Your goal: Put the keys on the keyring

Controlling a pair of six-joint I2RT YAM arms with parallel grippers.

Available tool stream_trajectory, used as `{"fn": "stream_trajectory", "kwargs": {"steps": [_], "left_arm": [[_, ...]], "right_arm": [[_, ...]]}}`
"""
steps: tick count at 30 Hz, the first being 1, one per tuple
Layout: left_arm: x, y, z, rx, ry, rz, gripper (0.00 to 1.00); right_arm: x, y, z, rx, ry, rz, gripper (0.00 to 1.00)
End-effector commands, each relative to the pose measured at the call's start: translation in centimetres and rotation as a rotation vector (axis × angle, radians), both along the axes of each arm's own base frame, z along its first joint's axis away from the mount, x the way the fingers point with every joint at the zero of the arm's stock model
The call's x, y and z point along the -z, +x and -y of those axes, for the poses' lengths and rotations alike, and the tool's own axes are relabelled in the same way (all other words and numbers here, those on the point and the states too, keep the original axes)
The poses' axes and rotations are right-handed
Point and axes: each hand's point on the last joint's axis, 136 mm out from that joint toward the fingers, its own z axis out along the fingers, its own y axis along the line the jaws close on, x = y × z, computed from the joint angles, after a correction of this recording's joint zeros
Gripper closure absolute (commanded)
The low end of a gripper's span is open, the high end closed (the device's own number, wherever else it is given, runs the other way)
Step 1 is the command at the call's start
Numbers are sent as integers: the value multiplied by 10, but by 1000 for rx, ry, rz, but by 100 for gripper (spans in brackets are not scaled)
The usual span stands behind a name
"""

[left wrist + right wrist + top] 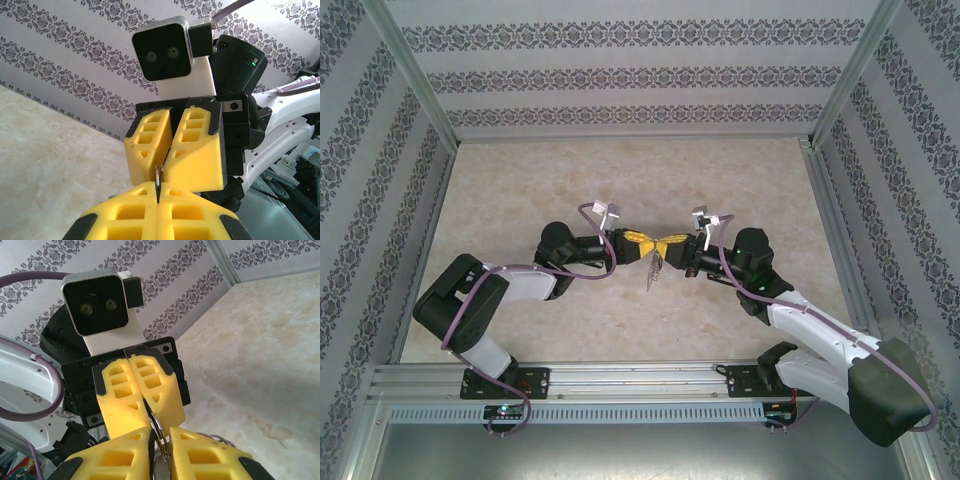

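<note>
Above the middle of the table my left gripper (645,243) and right gripper (672,243) meet tip to tip. The grey keyring (655,272) hangs below that meeting point. In the left wrist view my left gripper (159,187) is shut on a thin metal edge of the keyring (157,174), with the right gripper (162,175) facing it. In the right wrist view my right gripper (160,432) is partly open around the keyring's wire (158,425) and a round metal piece. The left gripper (147,407) pinches the same wire. The keys cannot be told apart from the metal between the pads.
The beige marbled tabletop (620,180) spreads all round the arms. Patterned walls and aluminium posts (420,90) close it in at the back and sides. A slotted rail (620,385) runs along the near edge by the arm bases.
</note>
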Motion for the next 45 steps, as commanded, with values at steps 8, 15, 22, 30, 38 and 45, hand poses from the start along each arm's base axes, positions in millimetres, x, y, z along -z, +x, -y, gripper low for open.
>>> {"fn": "stream_trajectory", "kwargs": {"steps": [8, 15, 22, 30, 38, 45], "left_arm": [[-22, -3, -3, 17, -50, 95, 100], [-28, 2, -9, -30, -50, 120, 91], [-36, 7, -25, -88, 0, 146, 71], [-21, 5, -28, -99, 203, 142, 59], [-8, 4, -30, -81, 336, 115, 51], [-6, -1, -29, -37, 356, 83, 51]], "right_arm": [[-22, -2, -5, -27, 36, 71, 100], [-18, 1, -2, -2, 13, 71, 100], [-9, 4, 4, 10, -38, 71, 100], [-2, 2, 3, -46, -166, 87, 100], [-8, -3, -4, -156, -255, 123, 100], [-15, -3, -7, -223, -250, 129, 100]]}}
